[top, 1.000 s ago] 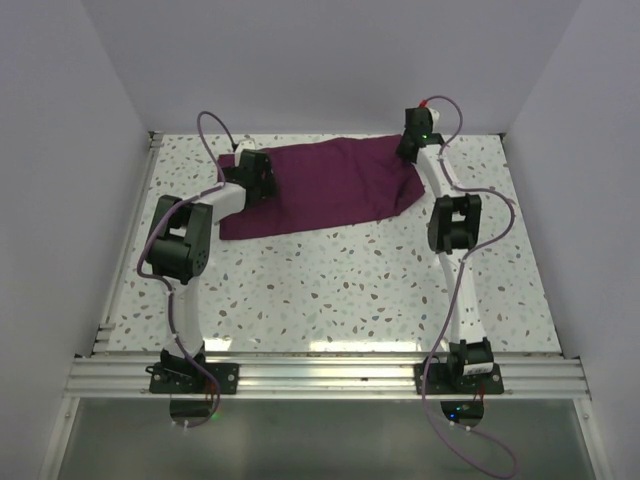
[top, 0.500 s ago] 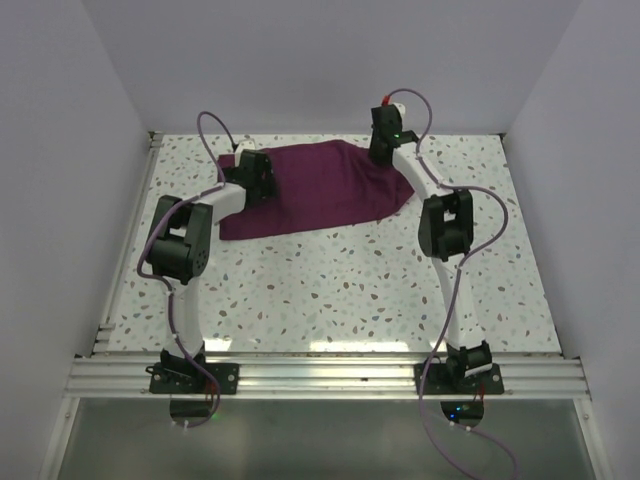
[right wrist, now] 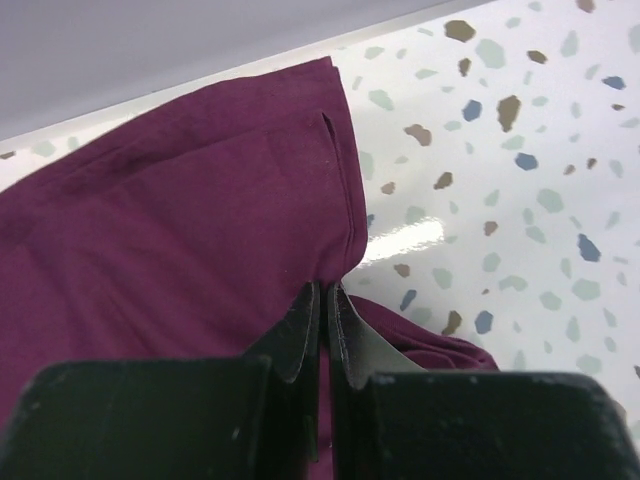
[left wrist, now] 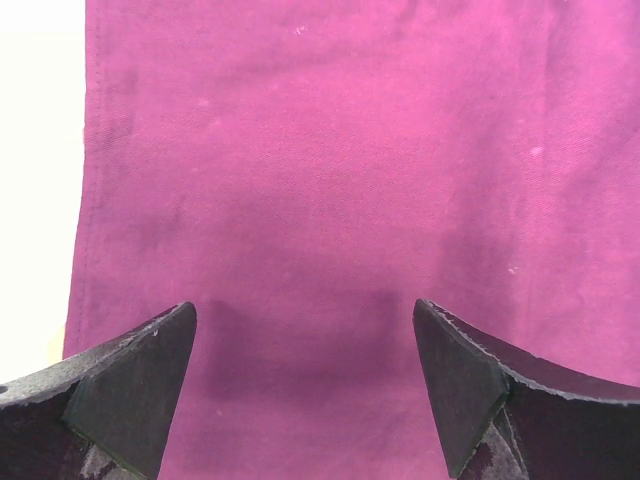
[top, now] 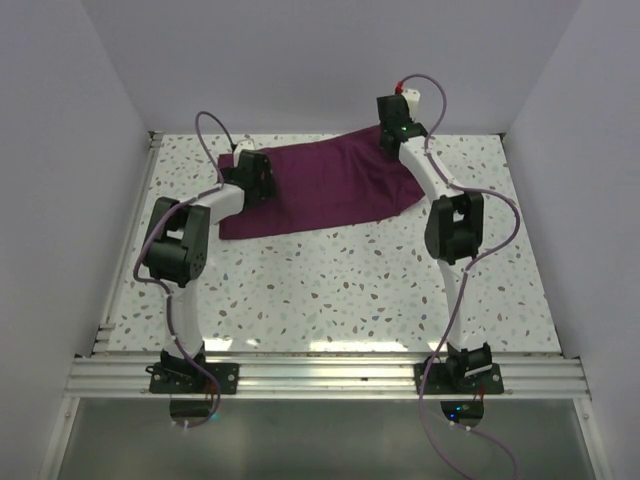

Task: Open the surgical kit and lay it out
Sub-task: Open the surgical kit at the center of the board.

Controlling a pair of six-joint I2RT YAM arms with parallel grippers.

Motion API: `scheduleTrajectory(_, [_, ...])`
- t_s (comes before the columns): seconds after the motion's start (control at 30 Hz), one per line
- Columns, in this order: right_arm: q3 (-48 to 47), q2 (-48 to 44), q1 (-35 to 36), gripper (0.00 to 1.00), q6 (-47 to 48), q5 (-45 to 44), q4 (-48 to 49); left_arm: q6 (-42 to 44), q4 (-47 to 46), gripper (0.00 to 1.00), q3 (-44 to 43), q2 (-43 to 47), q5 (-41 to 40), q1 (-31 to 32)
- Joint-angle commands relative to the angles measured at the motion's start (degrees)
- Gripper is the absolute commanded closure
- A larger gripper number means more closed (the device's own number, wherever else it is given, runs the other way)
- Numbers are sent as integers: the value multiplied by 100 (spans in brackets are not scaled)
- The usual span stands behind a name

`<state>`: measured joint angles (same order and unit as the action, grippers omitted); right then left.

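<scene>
Across the far half of the speckled bench (top: 350, 290), the woven maroon cloth (top: 320, 185) lies rumpled; the left tool (left wrist: 303, 312) hangs spread above it, the right tool (right wrist: 322, 292) pinches its folded hem.

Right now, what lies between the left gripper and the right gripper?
Only the purple cloth wrap spans that stretch, seen in the top view; nothing lies on it.

The top camera looks down from high behind the near edge of the table (top: 330, 290). The wrist cameras sit close, both slanting, on the maroon cloth wrap (top: 320, 185) that all three views share.
</scene>
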<state>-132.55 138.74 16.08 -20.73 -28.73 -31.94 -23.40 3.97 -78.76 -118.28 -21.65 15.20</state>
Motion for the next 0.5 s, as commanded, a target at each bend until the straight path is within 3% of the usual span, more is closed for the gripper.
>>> scheduleTrajectory(0.0, [106, -567, 1, 100, -63, -791, -189, -33, -212, 7, 63, 411, 3, 53])
scheduleTrajectory(0.17, [-69, -339, -245, 100, -326, -530, -777, -42, -203, 7, 150, 543, 82, 106])
scheduleTrajectory(0.3, [676, -497, -210, 100, -326, 104, -260, -51, -151, 6, 133, 552, 99, 141])
scheduleTrajectory(0.47, [520, -155, -210, 97, -353, 333, -478, -33, -98, 7, 159, 595, 56, 220])
